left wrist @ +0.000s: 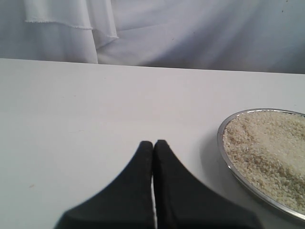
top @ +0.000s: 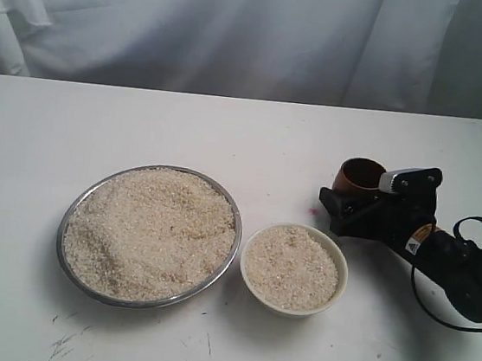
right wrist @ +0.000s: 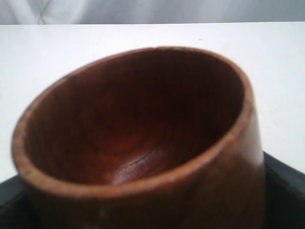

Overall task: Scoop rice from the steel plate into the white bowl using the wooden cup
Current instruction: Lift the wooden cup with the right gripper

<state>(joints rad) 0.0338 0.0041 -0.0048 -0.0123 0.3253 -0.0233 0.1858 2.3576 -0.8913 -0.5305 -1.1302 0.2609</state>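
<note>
The steel plate [top: 63,228] lies left of centre, heaped with rice [top: 152,231]. Just to its right stands the white bowl [top: 343,272], which also holds rice [top: 290,267]. Further right, my right gripper [top: 370,193] is shut on the wooden cup [top: 361,175], held tilted just above the table behind the bowl. In the right wrist view the cup [right wrist: 143,124] fills the picture and its dark inside is empty. My left gripper [left wrist: 153,143] is shut on nothing, well above bare table beside the plate's rim [left wrist: 224,153]; the exterior view does not show it.
A white cloth [top: 240,32] hangs behind the table's far edge. The right arm and its black cable [top: 465,276] lie over the table at the right. Bare white tabletop [top: 229,136] stretches behind the plate and bowl.
</note>
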